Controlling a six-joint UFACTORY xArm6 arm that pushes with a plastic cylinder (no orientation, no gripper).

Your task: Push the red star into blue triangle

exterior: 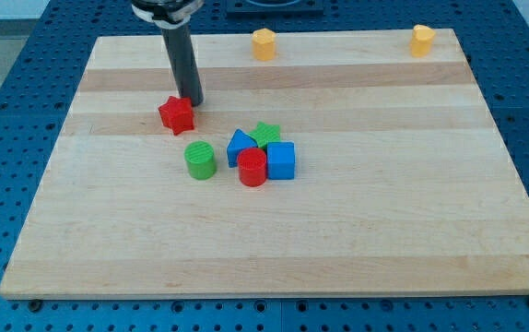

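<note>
The red star (177, 114) lies on the wooden board at the view's upper left of centre. My tip (193, 102) stands just at the star's upper right, touching or nearly touching it. The blue triangle (240, 146) lies lower right of the star, in a small cluster near the board's middle, about a block's width away from the star.
In the cluster with the blue triangle are a green star (266, 135), a blue cube (281, 160) and a red cylinder (252, 168). A green cylinder (200, 160) stands left of it. Two yellow blocks (263, 43) (421, 40) sit at the board's top edge.
</note>
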